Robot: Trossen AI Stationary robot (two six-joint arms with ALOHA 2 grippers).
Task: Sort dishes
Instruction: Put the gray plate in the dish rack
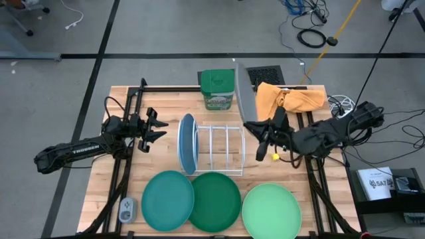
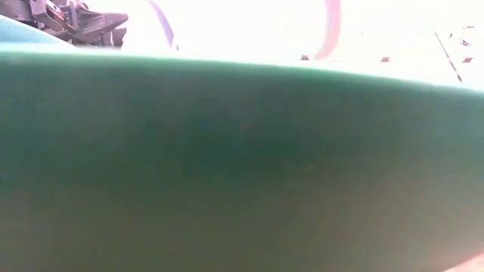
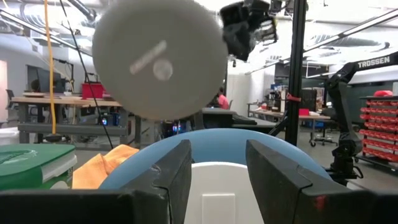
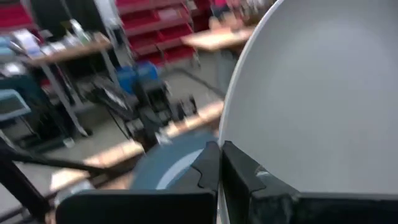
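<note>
In the high view you see the white wire rack (image 1: 219, 151) standing at the middle of the wooden table (image 1: 123, 179). The blue plate (image 1: 186, 143) stands on edge in the rack's left end. The left gripper (image 1: 157, 128) waits just left of that plate, its fingers spread and holding nothing. The right gripper (image 1: 256, 128) sits at the rack's right side and pinches the grey plate (image 1: 242, 87), which you see edge-on as a thin grey strip running back toward the green lidded tub (image 1: 217, 88). The orange cloth (image 1: 290, 98) lies behind the right arm. Three plates lie flat in a row along the near edge: the teal plate (image 1: 167, 200), the dark green plate (image 1: 215, 201) and the light green plate (image 1: 271, 210).

In the low view you see the dark green plate's (image 2: 242, 166) rim filling nearly the whole frame; part of a dark arm (image 2: 76, 23) shows at the upper left.

In the left wrist view you see this arm's two fingers (image 3: 169, 177) apart, with the blue plate's (image 3: 217, 140) rim between and beyond them. The grey plate (image 3: 160, 59) hangs in the air above it, gripped at its right edge by the right gripper (image 3: 249, 28).

In the right wrist view you see the fingers (image 4: 208, 168) pressed onto the edge of the grey plate (image 4: 317, 112), with the blue plate (image 4: 165, 171) below.
</note>
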